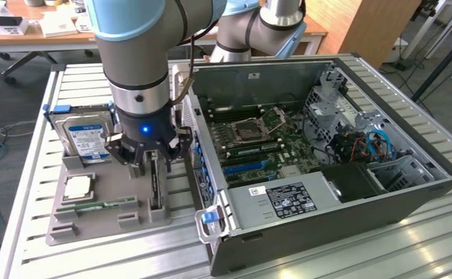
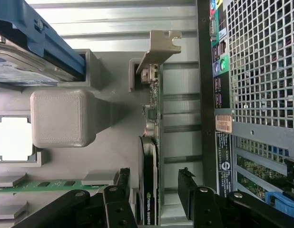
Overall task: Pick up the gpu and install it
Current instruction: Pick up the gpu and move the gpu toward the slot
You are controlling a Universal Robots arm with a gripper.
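Observation:
The gpu stands on its edge in a slot of the grey holder tray, close to the computer case. In the wrist view the gpu is a thin dark card with a black fan cover and a silver bracket at its far end. My gripper hangs low over the card, open. In the wrist view the gripper has one black finger on each side of the card, with a gap visible on both sides.
On the same tray are a silver hard drive with a blue-white label, a processor chip and a green memory stick. The open computer case lies at the exterior view's right, its motherboard exposed. Everything rests on a slatted metal table.

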